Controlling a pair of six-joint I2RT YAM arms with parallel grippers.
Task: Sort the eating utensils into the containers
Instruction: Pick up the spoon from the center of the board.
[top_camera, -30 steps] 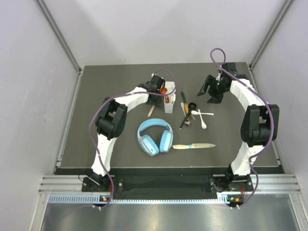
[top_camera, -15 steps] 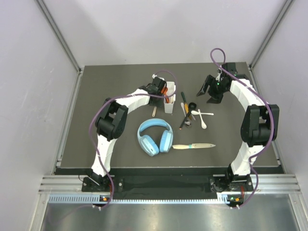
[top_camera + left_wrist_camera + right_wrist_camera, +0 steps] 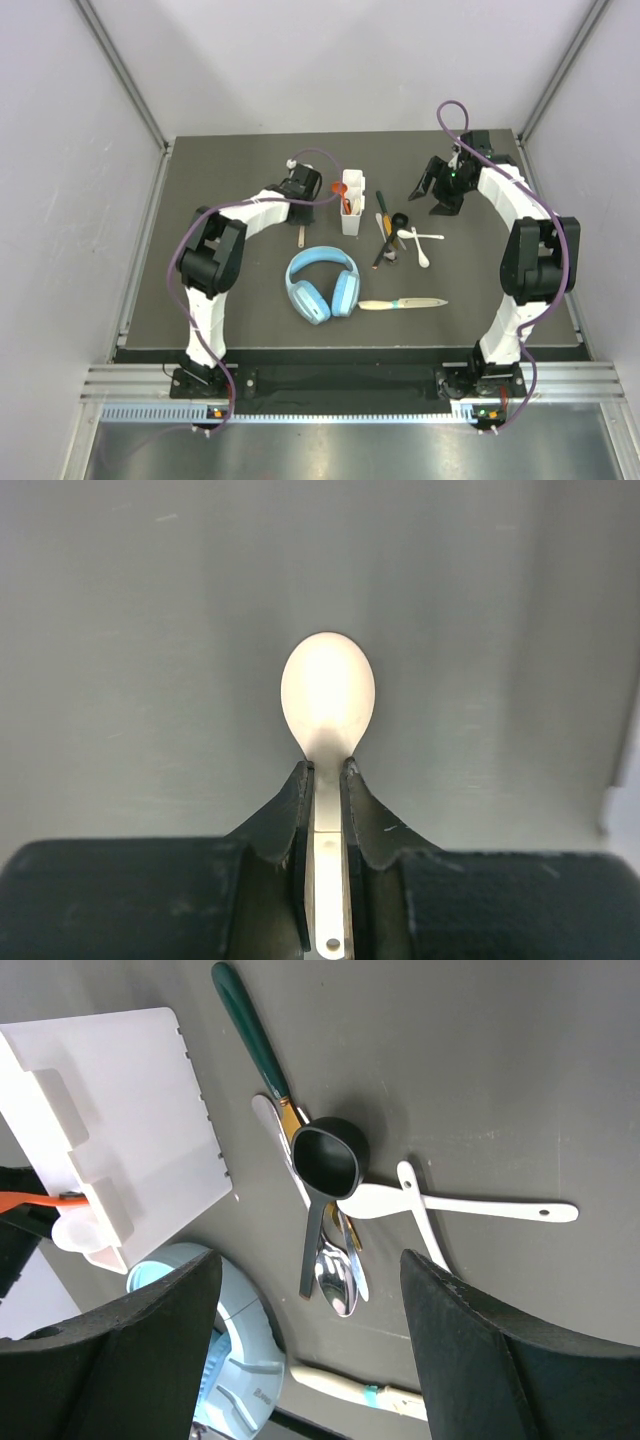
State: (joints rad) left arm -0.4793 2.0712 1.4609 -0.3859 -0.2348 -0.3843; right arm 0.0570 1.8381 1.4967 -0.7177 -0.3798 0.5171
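White spoon [image 3: 327, 695], oval bowl, handle clamped in left end effector [image 3: 325, 773], right end effector [image 3: 309, 1265] released

Even, soft overhead light casts faint shadows, while the white spoon [image 3: 327, 692] glares overexposed in the left wrist view.

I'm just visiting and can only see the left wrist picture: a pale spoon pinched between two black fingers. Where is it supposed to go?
Observer: A white caddy stands just to the right of the left end effector, apart from the spoon it holds.
Visitor: Is anything in that caddy?
Observer: Yes, an orange-red spoon sits in one compartment, with its handle sticking out.
Visitor: Is there more cutlery to sort?
Observer: A loose pile of spoons lies to the right of the caddy.
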